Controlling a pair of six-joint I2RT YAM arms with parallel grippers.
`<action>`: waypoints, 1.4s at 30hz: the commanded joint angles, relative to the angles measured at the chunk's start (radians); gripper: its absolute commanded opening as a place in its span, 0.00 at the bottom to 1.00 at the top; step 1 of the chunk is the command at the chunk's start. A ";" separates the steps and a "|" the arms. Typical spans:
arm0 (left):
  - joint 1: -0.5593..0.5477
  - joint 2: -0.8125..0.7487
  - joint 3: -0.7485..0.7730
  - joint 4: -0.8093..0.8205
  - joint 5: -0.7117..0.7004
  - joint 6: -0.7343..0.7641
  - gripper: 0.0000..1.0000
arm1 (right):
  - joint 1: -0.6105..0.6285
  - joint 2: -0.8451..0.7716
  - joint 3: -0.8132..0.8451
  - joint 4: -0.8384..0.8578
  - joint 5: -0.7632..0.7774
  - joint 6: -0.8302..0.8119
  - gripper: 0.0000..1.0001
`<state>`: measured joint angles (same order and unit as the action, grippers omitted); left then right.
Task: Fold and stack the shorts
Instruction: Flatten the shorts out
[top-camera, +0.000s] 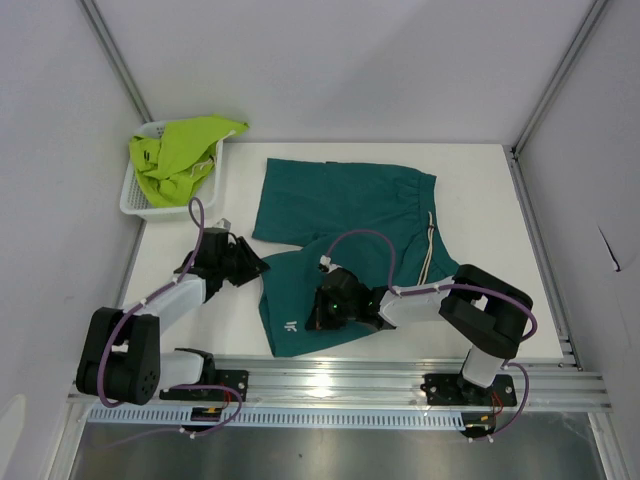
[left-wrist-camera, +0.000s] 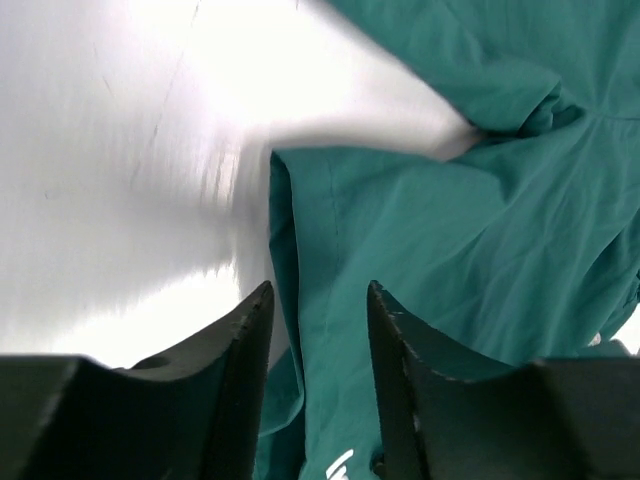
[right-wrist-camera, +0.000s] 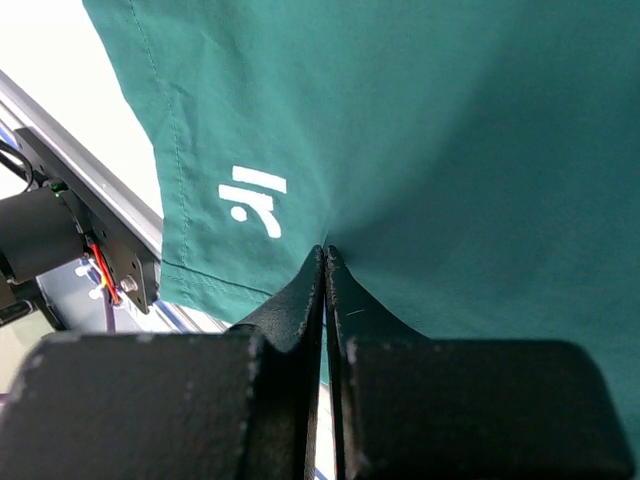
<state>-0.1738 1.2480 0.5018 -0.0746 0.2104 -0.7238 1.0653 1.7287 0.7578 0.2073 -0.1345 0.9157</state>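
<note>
The right pincer (right-wrist-camera: 325, 252) was pressed together. Its 2 fingers met at the tips with a small pinch of the dark teal shorts (right-wrist-camera: 450, 130) caught between them, and the cloth puckered in creases toward that spot. Just left of the tips in the wrist view, and a little farther out, sat the white logo (right-wrist-camera: 254, 199), printed near the hem of the leg. Past that hem ran the aluminium rail (top-camera: 400, 378).

The left pincer (left-wrist-camera: 318, 292) stood apart. Its 2 fingers (left-wrist-camera: 245, 370) straddled the folded side edge of the same leg, with teal cloth lying in the gap and passing under the right-hand finger. Neither finger visibly pressed on the fabric. Ahead of the tips the leg's edge ran straight away from the pincer, with bare white table (left-wrist-camera: 100, 150) on its left-hand side.

From above, the 2 pincers faced each other across the near leg, the left pincer at its outer edge and the right pincer on top of it near the middle. The rest of the teal pair lay spread flat beyond both. The pale drawstring (top-camera: 428, 250) lay on the cloth behind the right pincer, alongside its arm. The lime shorts (top-camera: 185, 150) were well apart from both pincers, heaped in the white mesh basket (top-camera: 135, 203) out beyond the left pincer and spilling over its far rim.
</note>
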 joint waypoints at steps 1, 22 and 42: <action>0.030 0.027 0.049 0.068 0.041 0.014 0.44 | 0.013 0.008 0.028 -0.020 0.036 -0.011 0.00; 0.065 0.211 0.095 0.220 0.035 0.009 0.45 | 0.027 0.026 0.021 -0.006 0.042 -0.008 0.00; 0.077 0.232 0.184 0.139 -0.028 0.050 0.00 | 0.038 0.043 -0.006 0.018 0.044 0.006 0.00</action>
<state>-0.1081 1.5234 0.6510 0.0834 0.2451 -0.7139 1.0874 1.7439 0.7654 0.2302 -0.1165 0.9176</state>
